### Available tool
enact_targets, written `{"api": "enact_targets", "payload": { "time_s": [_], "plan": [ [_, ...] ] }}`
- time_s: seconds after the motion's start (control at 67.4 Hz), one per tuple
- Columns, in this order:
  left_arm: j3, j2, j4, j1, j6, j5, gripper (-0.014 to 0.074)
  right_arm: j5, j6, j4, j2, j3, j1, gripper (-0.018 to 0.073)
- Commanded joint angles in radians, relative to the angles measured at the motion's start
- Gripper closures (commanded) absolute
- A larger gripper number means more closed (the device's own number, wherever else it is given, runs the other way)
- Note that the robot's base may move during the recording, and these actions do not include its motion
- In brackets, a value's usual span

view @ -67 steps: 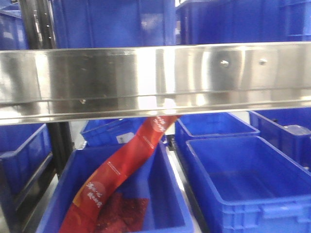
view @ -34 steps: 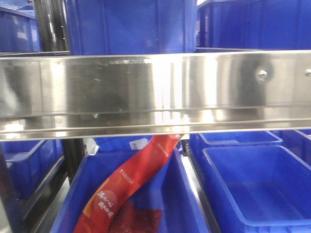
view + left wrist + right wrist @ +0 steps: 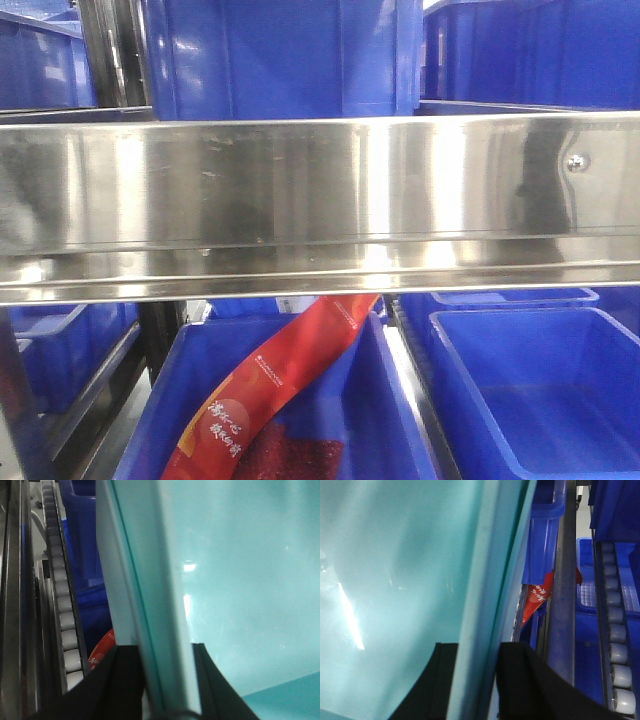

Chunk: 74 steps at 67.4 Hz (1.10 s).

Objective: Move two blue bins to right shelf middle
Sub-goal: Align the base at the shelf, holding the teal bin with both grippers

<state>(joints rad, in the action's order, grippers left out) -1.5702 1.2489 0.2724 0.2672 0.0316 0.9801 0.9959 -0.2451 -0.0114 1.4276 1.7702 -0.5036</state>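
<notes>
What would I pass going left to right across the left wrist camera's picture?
Steel rack frame → track of white rollers → dark blue bin → thick rim of the pale cyan bin, which the left claw grips → that bin's smooth wall.

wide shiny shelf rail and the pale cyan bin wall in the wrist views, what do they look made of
Wide shiny front rail: likely brushed stainless steel, given its streaky mirror reflections and screw head. Pale cyan bin wall: seemingly smooth glossy plastic, with soft highlights and a thickened rim.

Both pale bins (image 3: 240, 580) overflow their frames.
</notes>
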Motion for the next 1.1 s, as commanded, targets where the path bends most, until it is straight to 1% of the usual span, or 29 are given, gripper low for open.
{"api": "enact_targets", "payload": {
  "time_s": [0.0,0.906,0.995,1.084],
  "plan": [
    [-0.018,-0.024,0.076,0.007,0.017,-0.056,0.0707,-0.104,0.003,-0.019,-0.014,0.011,0.002,0.0721],
    [-0.018,-0.024,0.084,0.007,0.017,-0.063,0.0707,-0.112,0.003,-0.009,-0.012,0.011,0.002,0.0721],
    [-0.018,-0.016,0.085,0.007,0.017,-0.032,0.0707,-0.102,0.003,-0.009,-0.012,0.011,0.002,0.0721],
    [-0.018,0.014,0.083,0.007,0.017,0.023,0.0707,-0.047,0.003,-0.011,-0.004,0.01,0.002,0.0721]
  ]
}}
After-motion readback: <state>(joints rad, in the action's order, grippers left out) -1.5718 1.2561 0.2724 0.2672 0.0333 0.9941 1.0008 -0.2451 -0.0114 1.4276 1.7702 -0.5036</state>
